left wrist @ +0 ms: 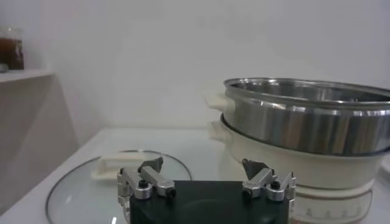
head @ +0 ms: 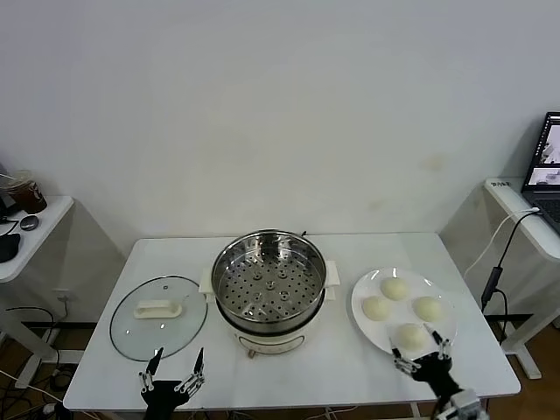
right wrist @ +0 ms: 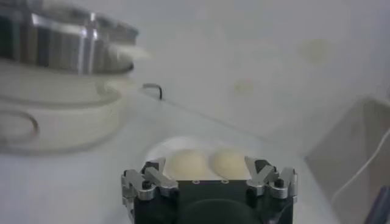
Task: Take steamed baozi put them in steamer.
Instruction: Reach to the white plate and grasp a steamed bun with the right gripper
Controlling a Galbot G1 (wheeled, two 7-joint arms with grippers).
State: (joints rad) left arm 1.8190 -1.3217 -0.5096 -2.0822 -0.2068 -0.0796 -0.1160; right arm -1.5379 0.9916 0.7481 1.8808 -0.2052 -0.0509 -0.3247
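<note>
White table (head: 332, 367) against plain white wall (head: 280, 105).

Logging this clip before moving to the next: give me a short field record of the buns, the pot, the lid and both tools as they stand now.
baozi: four steamed baozi on the white plate, right of the pot
steamer: steamer at table centre, perforated tray bare, no bun inside
lid: glass lid flat on the table, left of the pot
left tool: left tool open, at the near edge by the lid, holding nothing
right tool: right tool open, at the plate's near edge beside the nearest bun, holding nothing
progress: no bun moved yet
</note>
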